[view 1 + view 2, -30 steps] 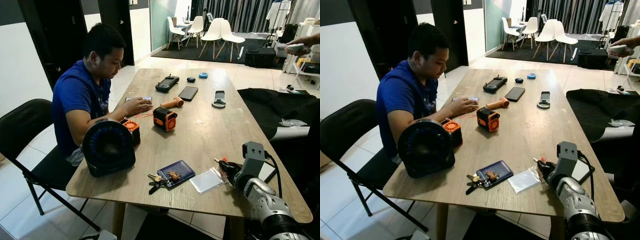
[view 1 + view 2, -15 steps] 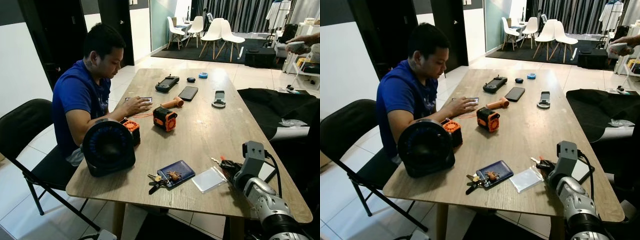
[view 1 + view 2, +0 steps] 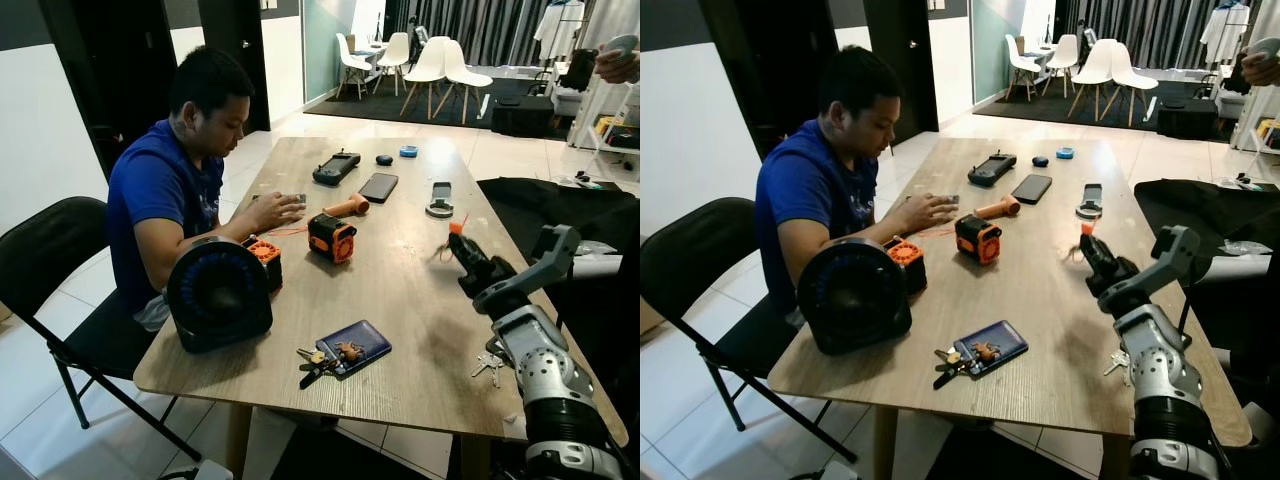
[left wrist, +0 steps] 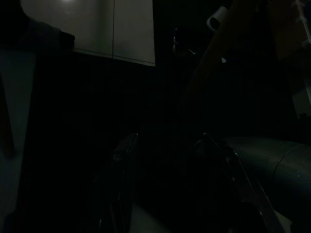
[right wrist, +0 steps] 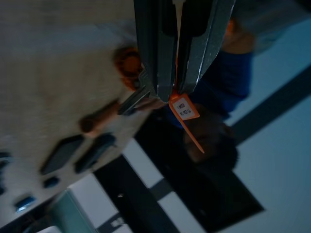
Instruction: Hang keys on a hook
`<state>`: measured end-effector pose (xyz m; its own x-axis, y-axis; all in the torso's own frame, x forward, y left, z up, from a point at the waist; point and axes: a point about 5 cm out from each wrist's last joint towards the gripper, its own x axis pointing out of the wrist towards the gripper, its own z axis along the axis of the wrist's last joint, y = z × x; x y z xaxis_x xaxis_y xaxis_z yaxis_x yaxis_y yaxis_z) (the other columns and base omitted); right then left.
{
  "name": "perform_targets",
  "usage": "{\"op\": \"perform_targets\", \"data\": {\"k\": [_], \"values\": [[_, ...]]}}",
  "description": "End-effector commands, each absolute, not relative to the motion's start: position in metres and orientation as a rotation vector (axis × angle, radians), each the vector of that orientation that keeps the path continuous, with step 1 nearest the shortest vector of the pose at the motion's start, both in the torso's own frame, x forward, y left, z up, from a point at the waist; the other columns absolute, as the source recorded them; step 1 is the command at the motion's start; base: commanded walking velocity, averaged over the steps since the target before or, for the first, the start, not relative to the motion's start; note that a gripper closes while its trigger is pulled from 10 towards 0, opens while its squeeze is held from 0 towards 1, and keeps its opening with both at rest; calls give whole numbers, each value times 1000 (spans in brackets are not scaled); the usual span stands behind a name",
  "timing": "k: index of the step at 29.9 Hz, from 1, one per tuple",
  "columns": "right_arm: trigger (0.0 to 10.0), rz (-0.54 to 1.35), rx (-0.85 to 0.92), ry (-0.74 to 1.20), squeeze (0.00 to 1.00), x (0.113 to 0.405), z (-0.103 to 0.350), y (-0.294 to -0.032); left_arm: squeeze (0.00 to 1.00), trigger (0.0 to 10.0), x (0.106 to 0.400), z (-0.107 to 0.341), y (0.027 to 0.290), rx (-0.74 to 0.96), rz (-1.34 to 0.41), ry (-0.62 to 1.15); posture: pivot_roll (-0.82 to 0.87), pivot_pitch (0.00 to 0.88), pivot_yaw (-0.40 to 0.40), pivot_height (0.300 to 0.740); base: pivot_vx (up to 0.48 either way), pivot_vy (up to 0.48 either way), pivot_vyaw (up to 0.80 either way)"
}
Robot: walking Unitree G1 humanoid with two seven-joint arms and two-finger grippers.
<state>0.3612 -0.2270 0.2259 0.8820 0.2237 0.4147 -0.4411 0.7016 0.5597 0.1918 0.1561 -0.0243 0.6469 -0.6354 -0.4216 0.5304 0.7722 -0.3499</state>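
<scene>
Right tool [image 3: 458, 247] is raised above the table [image 3: 400, 290], over its right half, fingers pressed together on a key [image 5: 136, 97] with an orange tag [image 5: 185, 112]; in the right wrist view the metal key sticks out to one side of the fingertips and the tag, with a small white label, hangs from the other. From the head views the tag shows as a small orange spot at the fingertips, with a blurred bit of metal beside it. Wood around and beneath the tool is bare, and the nearest things are well apart: an orange and black device [image 3: 331, 238] toward the person [image 3: 170, 190], a dark phone [image 3: 377, 186] and a grey gadget [image 3: 438, 199] farther up the table. Near the table's right edge, beside the robot's forearm, lies a second small bunch of keys [image 3: 488, 366]. Another bunch [image 3: 316, 361] lies at the near edge, touching a blue card case [image 3: 355, 345]. A round black fan [image 3: 218, 294] stands at the near left corner. Beyond the right edge is black cloth [image 3: 560, 210]. Left tool's view is too dark to tell whether it is spread or closed
</scene>
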Motion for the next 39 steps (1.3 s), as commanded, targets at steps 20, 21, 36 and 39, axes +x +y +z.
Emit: {"op": "perform_targets", "data": {"k": [20,21,36,39], "values": [[1922,856,766,-247,0,324,230,-173,0,10000,184,-18,172,-213,-755,570,62,68,29,740,0,0,0],[1529,909,772,-217,0,318,227,-167,0,10000,182,-16,173,-203,-784,570,62,68,28,740,0,0,0],[0,1333,777,103,0,251,197,-127,0,10000,177,-21,174,-155,-823,598,58,64,27,740,0,0,0],[0,1359,777,136,0,242,194,-127,0,10000,176,-23,174,-143,-819,604,58,63,27,740,0,0,0]]}}
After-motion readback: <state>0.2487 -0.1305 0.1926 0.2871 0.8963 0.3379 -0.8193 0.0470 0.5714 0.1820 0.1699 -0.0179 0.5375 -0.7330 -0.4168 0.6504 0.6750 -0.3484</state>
